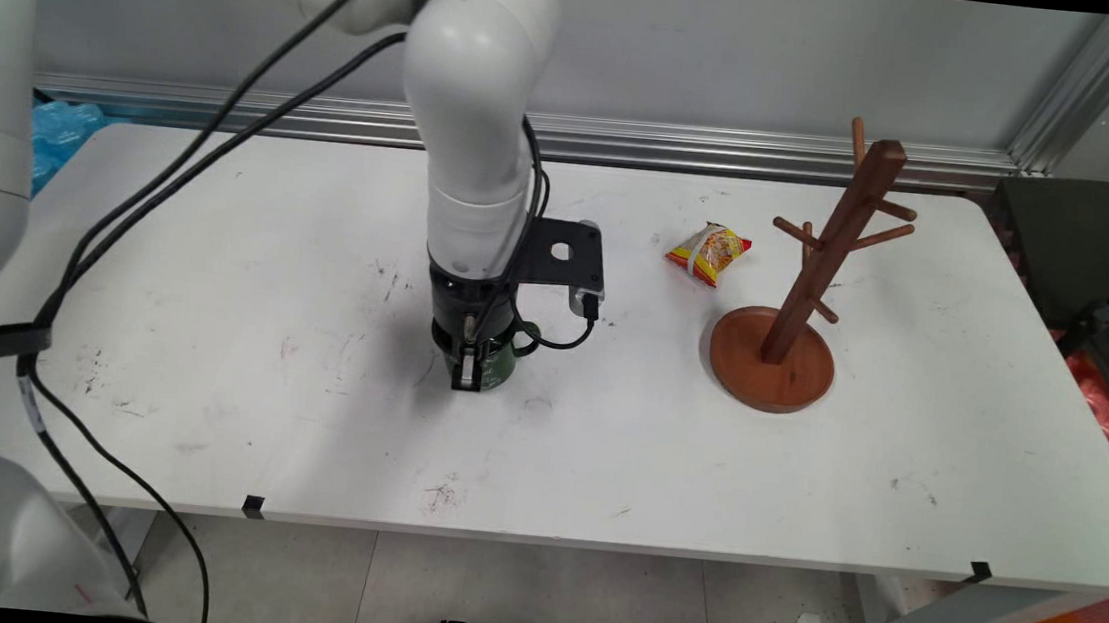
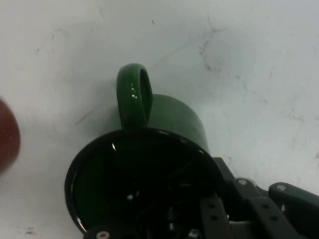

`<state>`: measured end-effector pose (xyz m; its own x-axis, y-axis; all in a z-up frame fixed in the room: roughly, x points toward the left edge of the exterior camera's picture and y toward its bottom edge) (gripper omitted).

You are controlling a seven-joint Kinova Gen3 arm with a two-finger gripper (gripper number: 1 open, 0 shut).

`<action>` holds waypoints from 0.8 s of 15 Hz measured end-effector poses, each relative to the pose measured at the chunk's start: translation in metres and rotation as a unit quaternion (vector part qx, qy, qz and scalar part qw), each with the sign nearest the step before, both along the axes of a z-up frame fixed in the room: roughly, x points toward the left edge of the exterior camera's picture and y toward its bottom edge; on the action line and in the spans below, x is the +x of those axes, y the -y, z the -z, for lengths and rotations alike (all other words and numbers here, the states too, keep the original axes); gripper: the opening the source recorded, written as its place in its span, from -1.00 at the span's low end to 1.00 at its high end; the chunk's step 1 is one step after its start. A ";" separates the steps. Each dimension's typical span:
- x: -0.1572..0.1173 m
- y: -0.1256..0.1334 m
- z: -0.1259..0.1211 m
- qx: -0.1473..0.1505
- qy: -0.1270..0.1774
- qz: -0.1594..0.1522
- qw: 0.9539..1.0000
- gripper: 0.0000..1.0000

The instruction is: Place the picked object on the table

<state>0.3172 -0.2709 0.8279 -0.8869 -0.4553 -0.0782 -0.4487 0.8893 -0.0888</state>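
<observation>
The end effector [image 1: 470,369] pinches the rim of a green mug [image 2: 164,149] on the white table [image 1: 208,372], one finger inside

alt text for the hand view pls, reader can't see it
A green mug stands on the white table, seen from above with its dark inside open to the camera and its handle pointing up in the picture. The gripper is down at the mug's rim, its black linkage at the bottom edge.
</observation>
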 end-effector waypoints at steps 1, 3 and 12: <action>-0.001 0.002 0.001 0.002 0.004 -0.001 1.000 -1.00; -0.004 0.005 0.004 0.007 0.012 -0.002 1.000 -1.00; -0.014 0.014 0.012 0.020 0.031 -0.010 0.999 1.00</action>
<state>0.3035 -0.2844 0.8156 -0.8709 -0.4676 -0.1510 -0.4604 0.8839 -0.0820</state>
